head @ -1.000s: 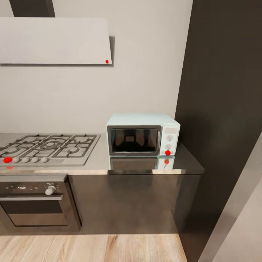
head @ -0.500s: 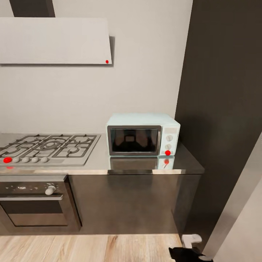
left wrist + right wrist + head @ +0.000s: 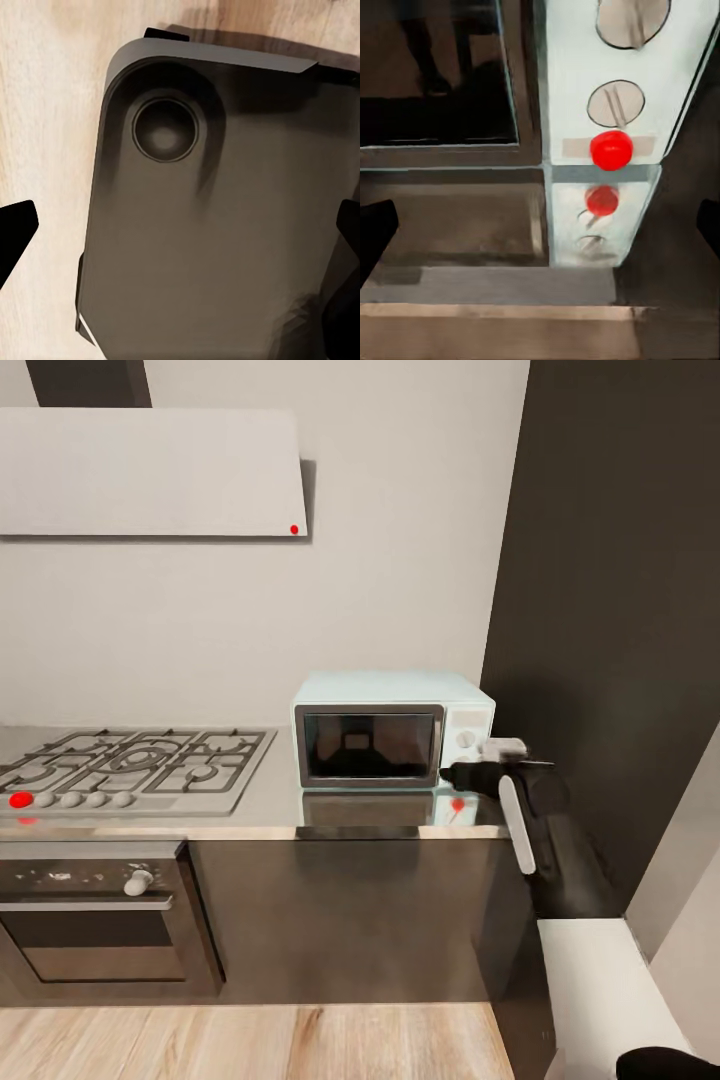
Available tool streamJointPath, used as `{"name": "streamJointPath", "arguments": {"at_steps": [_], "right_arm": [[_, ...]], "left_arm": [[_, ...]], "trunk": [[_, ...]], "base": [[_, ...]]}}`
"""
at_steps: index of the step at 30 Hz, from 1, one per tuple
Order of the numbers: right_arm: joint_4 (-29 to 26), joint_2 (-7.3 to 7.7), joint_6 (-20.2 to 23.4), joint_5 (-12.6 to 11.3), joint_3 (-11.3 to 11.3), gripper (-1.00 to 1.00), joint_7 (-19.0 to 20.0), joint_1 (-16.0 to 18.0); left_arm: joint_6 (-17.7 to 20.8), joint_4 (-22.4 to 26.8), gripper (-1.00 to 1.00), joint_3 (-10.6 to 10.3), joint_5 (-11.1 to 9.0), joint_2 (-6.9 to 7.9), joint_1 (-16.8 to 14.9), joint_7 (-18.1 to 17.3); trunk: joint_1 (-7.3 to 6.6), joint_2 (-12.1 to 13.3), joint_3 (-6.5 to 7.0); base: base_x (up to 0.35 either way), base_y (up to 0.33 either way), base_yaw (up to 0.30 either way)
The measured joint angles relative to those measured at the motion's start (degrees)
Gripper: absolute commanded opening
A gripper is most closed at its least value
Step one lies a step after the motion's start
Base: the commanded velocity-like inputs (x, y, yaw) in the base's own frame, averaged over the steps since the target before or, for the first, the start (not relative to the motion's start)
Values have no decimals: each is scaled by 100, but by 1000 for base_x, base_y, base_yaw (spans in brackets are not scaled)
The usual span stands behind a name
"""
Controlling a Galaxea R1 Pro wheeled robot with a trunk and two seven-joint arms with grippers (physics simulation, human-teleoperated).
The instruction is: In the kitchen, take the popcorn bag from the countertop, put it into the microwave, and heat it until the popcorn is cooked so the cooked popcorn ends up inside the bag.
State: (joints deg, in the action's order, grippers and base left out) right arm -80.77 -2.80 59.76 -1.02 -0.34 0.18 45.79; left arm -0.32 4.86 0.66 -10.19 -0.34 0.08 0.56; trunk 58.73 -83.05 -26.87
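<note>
The right gripper (image 3: pixel 462 772) is held at the lower front of the microwave (image 3: pixel 392 730), by its knob panel; contact cannot be judged. In the right wrist view its fingertips (image 3: pixel 376 229) are seen spread wide, nothing between them, with the red button (image 3: pixel 611 149) ahead. The microwave door is closed, on the countertop (image 3: pixel 270 815) beside the hob (image 3: pixel 130 765). The left gripper's fingertips (image 3: pixel 15 232) are likewise spread, empty, over the robot's dark base (image 3: pixel 217 217).
</note>
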Motion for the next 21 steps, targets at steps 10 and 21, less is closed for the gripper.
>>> {"name": "streamJointPath", "arguments": {"at_steps": [10,21], "right_arm": [[2247,-392,-3105,77,-56,100,-236,67],[3162,-333,-4242,111,-59,100,-203,72]], "left_arm": [[0,16,100,-6,9,0,0,-4],[0,17,100,1,9,-7,0,0]], "trunk": [[1,1,-1],[0,0,0]], "base": [[0,0,0],[5,0,0]]}}
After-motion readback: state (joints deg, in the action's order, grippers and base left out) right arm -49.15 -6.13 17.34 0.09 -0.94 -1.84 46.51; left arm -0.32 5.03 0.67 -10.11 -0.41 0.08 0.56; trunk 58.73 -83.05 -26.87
